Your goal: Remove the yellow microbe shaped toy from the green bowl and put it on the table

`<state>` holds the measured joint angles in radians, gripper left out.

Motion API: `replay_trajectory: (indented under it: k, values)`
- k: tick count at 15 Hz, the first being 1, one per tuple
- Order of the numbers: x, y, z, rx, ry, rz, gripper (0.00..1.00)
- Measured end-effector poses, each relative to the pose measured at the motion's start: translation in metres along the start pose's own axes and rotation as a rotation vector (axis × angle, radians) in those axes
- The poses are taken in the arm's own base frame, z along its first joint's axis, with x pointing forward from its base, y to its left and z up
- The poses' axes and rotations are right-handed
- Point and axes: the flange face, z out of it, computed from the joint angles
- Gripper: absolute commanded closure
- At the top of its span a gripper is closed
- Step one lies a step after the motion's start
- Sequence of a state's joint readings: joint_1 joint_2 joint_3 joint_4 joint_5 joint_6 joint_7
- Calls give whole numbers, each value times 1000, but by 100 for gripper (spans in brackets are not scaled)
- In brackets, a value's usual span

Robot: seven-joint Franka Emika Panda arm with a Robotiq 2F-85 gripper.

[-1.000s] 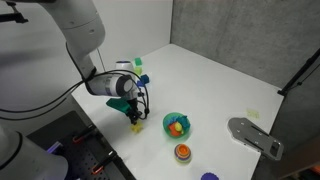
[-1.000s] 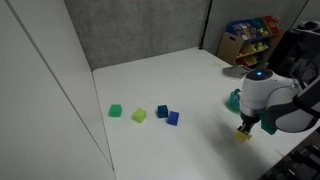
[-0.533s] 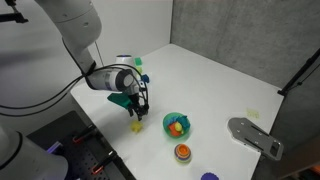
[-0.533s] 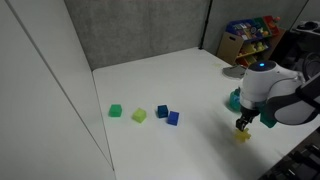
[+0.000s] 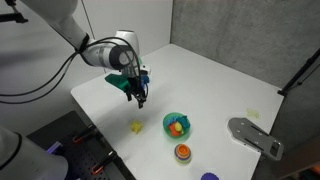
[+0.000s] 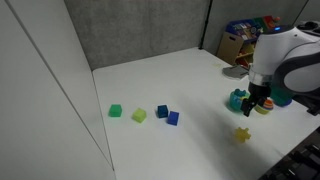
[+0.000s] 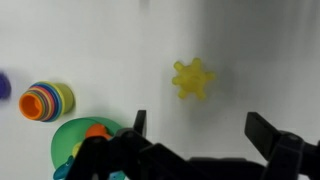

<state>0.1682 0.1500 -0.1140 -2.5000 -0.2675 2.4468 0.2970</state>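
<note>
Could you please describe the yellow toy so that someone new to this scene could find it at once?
On the white table, find the green bowl. Beside it, lying apart on the bare tabletop, is the yellow toy. It is small, bright yellow and spiky-edged, unlike the round orange-red container.

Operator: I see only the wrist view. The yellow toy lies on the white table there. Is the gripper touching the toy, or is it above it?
Observer: It is not touching. In an exterior view the gripper hangs well above the toy, which lies alone on the table.
Operator: Is there something on the table that my view does not show?
Observer: Yes. Four small blocks lie in a loose row, far from the bowl.
</note>
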Motion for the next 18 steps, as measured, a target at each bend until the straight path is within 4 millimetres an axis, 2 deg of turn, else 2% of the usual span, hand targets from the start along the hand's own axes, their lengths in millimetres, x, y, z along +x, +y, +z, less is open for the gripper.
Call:
replay_trajectory:
  k: [6, 12, 15, 18]
  values:
    - [-21, 32, -89, 88, -15, 36, 0]
    - [-48, 78, -172, 118, 50, 23, 0]
    - [-63, 93, -201, 124, 96, 30, 0]
    - [-74, 99, -213, 127, 102, 27, 0]
